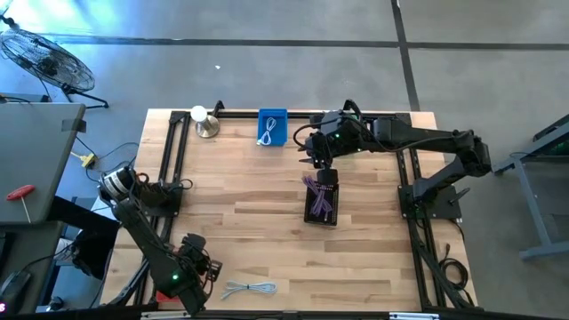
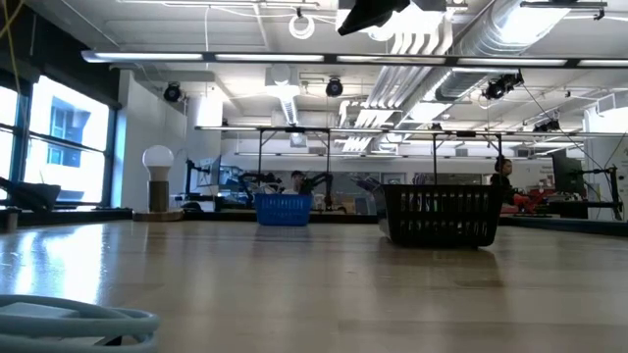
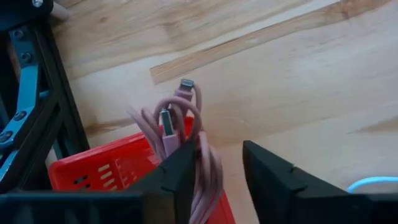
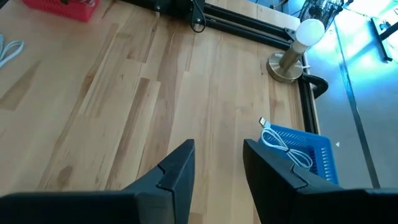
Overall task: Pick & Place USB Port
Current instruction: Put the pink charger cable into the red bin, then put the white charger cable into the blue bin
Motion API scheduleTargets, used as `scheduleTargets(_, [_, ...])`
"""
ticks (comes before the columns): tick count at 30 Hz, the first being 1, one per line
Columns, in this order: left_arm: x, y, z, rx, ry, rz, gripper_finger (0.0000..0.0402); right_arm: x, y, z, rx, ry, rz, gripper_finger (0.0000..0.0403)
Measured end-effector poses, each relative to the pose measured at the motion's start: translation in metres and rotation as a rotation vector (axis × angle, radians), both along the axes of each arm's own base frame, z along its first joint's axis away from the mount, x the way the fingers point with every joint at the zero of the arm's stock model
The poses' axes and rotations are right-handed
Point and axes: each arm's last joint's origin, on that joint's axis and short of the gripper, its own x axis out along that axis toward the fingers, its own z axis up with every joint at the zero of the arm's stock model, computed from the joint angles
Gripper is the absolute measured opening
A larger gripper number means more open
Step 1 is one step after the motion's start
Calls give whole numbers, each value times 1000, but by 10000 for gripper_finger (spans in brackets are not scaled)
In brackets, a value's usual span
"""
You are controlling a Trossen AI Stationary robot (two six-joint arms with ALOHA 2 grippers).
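the left claw [image 3: 214, 165], fingers spread, hangs over a red basket [image 3: 106, 168]; a pink usb cable [image 3: 186, 137] rests against one finger, plugs upward. nearby lie a pale cable [image 1: 249, 289], blue basket [image 1: 272, 126], black basket [image 1: 322, 200], lamp [image 1: 204, 121]. the right claw [image 4: 217, 165] is spread, empty.

Grey concrete floor [image 1: 267, 53] (a floor fan [image 1: 44, 55] standing on it), windows [image 2: 59, 137], white exposed ceiling ducts [image 2: 510, 39].

— From up top I can barely see the red basket [image 3: 118, 167]; my left arm covers most of it.

— And the pink cable [image 3: 186, 140]?

— Its lower coils run off the left wrist picture's edge. Low down, the pale cable [image 2: 69, 324] is a cut-off blur.
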Motion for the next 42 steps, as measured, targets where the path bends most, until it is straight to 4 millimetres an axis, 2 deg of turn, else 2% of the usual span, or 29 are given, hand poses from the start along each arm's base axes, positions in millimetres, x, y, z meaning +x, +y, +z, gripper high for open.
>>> scheduleTargets(5, [1,-1,9,15,-10,-17,145,0,0,0,0,0,0,128])
scheduleTargets(11, [6,0,48,100,-102,-51,148,0,0,0,5,1,-4,128])
scheduleTargets(14, [9,-3,68,99,-151,-121,148,0,0,0,6,2,-4,128])
scheduleTargets(18, [16,-8,91,112,-233,-339,149,0,0,-1,14,4,5,128])
scheduleTargets(23, [29,-21,102,211,-352,-771,149,0,1,-1,39,3,34,128])
scheduleTargets(27, [44,-30,98,317,-379,-1094,149,-1,2,-2,76,11,37,128])
scheduleTargets(30, [59,-34,91,294,-381,-1214,149,-3,3,-4,90,40,43,128])
scheduleTargets(32, [73,-34,86,236,-398,-1211,149,-3,3,-5,111,49,40,128])
scheduleTargets(35, [88,-30,75,90,-373,-1103,149,-3,5,-5,120,56,42,128])
scheduleTargets(42, [117,-15,34,-269,-118,-950,149,-4,15,-7,132,79,69,128])
